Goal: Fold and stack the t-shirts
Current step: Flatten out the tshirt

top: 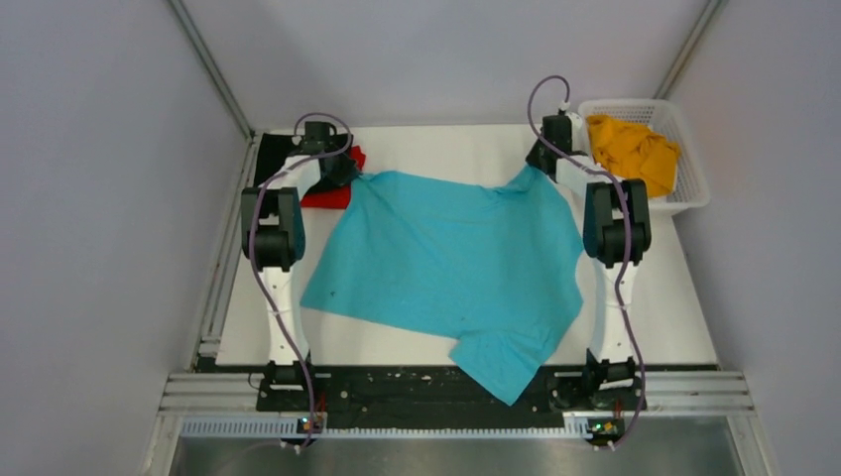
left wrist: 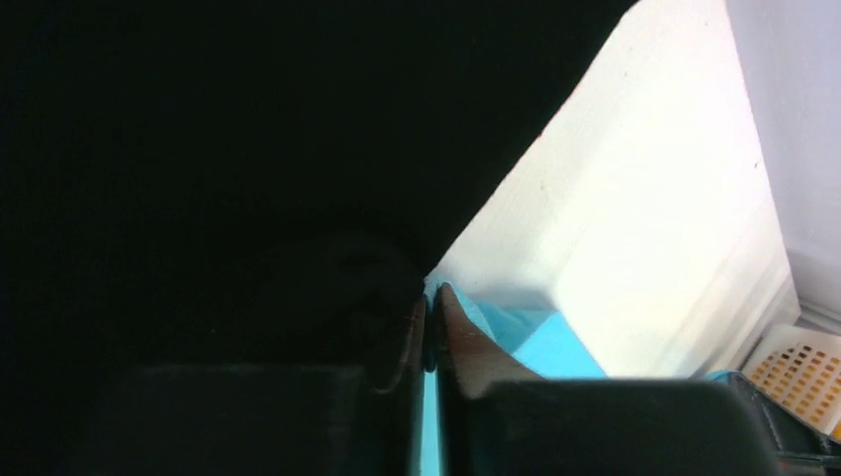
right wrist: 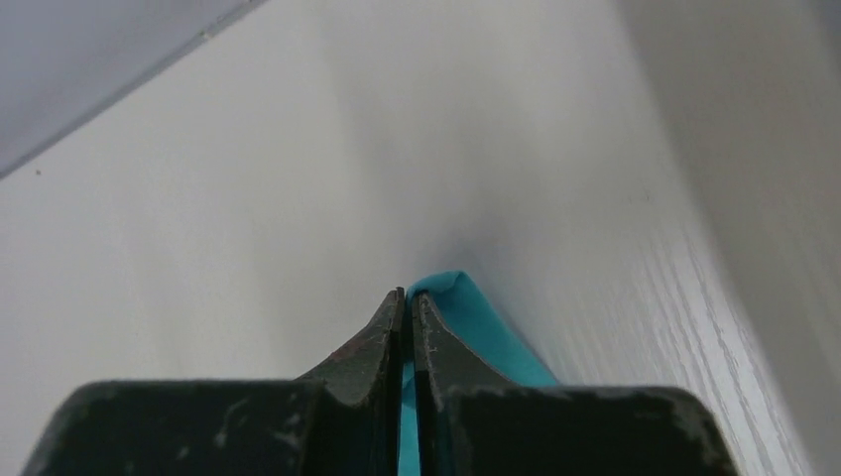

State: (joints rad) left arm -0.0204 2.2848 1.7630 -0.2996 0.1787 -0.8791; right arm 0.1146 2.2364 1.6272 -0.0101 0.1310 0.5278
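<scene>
We see both arms reaching to the far side, each pinching a far corner of the turquoise-blue soft cloth t-shirt (top: 446, 258). Left gripper (top: 344, 171): jaws closed on a thin fold of turquoise cloth, which shows between them in the left wrist view. Right gripper (top: 542, 159): jaws likewise clamped on a turquoise edge, with cloth trailing back behind the tips.

We judge the two-corner hold is meant to pull the shirt taut and flat before a first fold. The body spreads back from the jaws toward the arm bases, and one sleeve drapes over the black base rail (top: 397, 382).

Just beside the left jaws lie a red cloth shirt (top: 332, 195) and a black cloth shirt (top: 270, 159), probably the stacking spot. To the right of the right jaws, a white plastic mesh basket (top: 691, 164) holds a crumpled orange-yellow shirt (top: 630, 149), probably waiting its turn.

Surface: white wood-grain table (top: 446, 149), running on ahead of both jaws. Room: pale grey walls (top: 99, 198) on three sides.
</scene>
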